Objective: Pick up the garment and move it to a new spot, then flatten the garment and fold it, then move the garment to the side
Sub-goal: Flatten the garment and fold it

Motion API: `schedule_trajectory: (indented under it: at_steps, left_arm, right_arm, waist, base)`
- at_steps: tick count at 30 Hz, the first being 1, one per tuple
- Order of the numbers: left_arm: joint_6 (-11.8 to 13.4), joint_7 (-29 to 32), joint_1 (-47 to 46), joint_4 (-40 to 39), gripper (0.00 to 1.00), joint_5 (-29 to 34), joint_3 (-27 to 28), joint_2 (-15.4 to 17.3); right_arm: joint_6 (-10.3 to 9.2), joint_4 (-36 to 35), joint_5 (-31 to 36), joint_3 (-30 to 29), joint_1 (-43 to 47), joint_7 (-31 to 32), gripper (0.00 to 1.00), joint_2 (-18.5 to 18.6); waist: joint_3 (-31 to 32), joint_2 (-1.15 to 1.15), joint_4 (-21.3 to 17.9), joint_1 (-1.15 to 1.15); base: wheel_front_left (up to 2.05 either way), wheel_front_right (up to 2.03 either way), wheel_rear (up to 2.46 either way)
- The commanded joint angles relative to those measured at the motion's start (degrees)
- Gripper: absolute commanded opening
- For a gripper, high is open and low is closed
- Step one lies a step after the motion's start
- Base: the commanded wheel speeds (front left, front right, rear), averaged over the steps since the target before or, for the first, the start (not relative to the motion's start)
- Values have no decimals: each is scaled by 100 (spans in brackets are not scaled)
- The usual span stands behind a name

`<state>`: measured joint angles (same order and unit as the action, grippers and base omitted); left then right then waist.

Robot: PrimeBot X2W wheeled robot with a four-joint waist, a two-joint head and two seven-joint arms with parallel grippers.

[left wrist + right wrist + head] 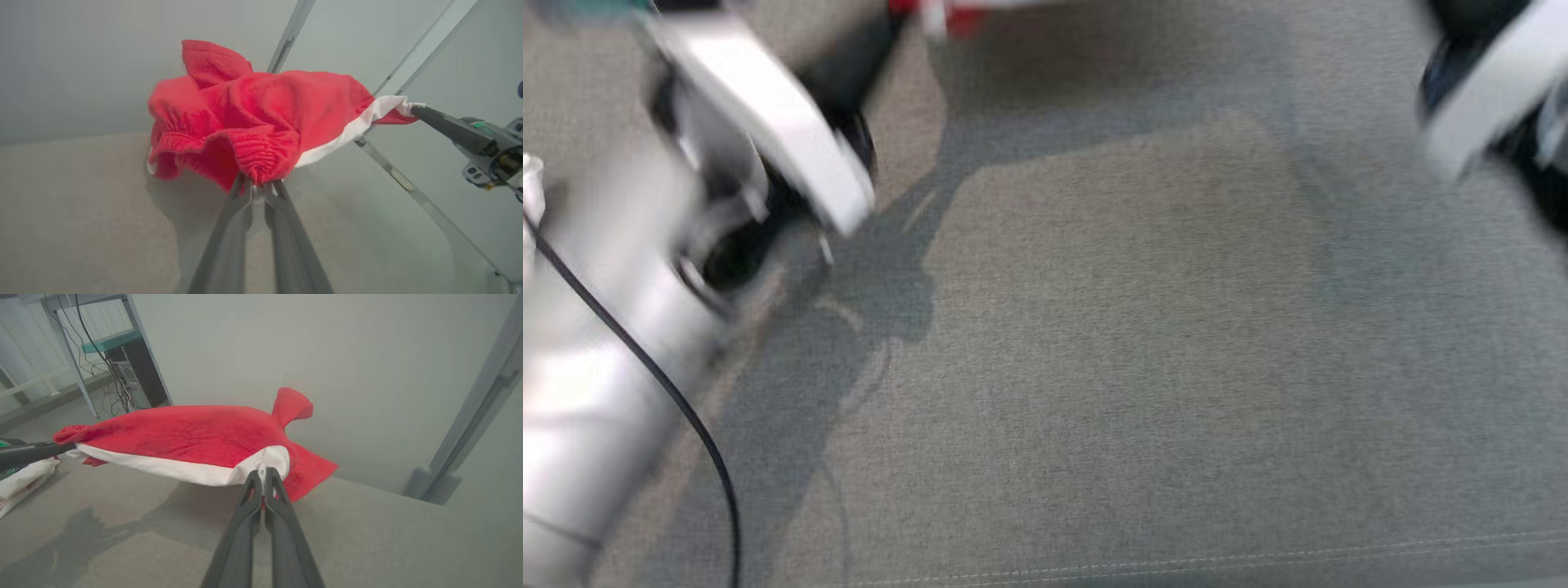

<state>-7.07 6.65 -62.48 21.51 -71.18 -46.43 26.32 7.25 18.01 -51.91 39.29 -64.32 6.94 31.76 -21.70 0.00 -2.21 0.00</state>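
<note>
Above the grey woven surface [1143, 343], the red garment [261, 118] hangs in the air, strung between the two arms and clear of the cloth below it. The left gripper [258, 188] has its fingers pinched almost together on a gathered, ribbed edge of the garment. The right gripper [262, 473] is clamped tight on the white band [179, 473] at the opposite end. So that's both tools closed, and both holding the same piece!

Look at the fabric: it's a soft, nubbly knit, terry-like on the broad panel. One border has a ribbed stretch hem, and a smooth white strip runs along the other. I'd call it light and completely limp. It sags and bunches near the left grip, and a loose flap [292, 406] sticks up above the surface on the far side. It shouldn't slip, since that texture gives the pads plenty to bite. It will crumple the second tension drops, though.

For flattening, my money's on holding the edges and corners, just like this. The hem and the white band are the firmest lines to pull against.

The surface itself is matte, tightly woven grey upholstery with a stitched seam [1258, 555] at its near edge. A crumpled white cloth [24, 477] lies on it, off to one side.
</note>
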Motion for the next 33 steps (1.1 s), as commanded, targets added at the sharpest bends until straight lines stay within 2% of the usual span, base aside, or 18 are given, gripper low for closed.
schedule_trajectory:
  at_steps: [1,6,13,17,22,23,25,26,27,30,33]
  left_arm:
    - [-39,-176,269,3,0,-11,104,153]
    - [-40,-726,1500,510,0,-376,-150,-163]
    - [18,-1221,2222,522,0,-185,-357,148]
    - [292,-1481,2687,166,0,-50,-413,355]
    - [859,-1824,3366,-636,0,53,-357,714]
    - [859,-1824,3366,-636,0,53,-357,714]
    - [1087,-1907,3639,-981,0,69,-325,833]
    - [1303,-1956,3898,-1322,0,68,-304,928]
    - [1303,-1956,3898,-1322,0,68,-304,928]
    - [1621,-1995,4324,-1838,0,9,-304,1046]
    - [1765,-1993,4530,-2028,0,-16,-358,1066]
  right_arm:
    - [24,-198,-119,101,583,-141,0,118]
    - [24,-13,-611,502,2250,-676,0,164]
    - [24,-46,-907,589,3158,-1279,0,181]
    - [24,-284,-945,472,3557,-1398,0,265]
    - [24,-635,-839,161,4228,-1397,0,396]
    - [24,-635,-839,161,4228,-1397,0,396]
    - [24,-794,-781,-33,4519,-1393,0,376]
    - [24,-894,-671,-244,4820,-1328,0,336]
    - [24,-894,-671,-244,4820,-1328,0,336]
    - [24,-1113,-470,-702,5438,-1067,0,153]
    - [24,-1263,-270,-1075,5871,-837,0,-58]
  waist:
    - [-246,0,177,0]
    - [-388,0,187,0]
    - [-256,0,54,0]
    - [-79,0,22,0]
    - [146,0,13,0]
    - [146,0,13,0]
    - [236,0,17,0]
    - [340,0,28,0]
    - [340,0,28,0]
    - [529,0,56,0]
    - [635,0,71,0]
  base:
    - [0,0,0]
    - [0,0,0]
    - [0,0,0]
    - [0,0,0]
    - [0,0,0]
    - [0,0,0]
    - [0,0,0]
    - [0,0,0]
    - [0,0,0]
    - [0,0,0]
    - [0,0,0]
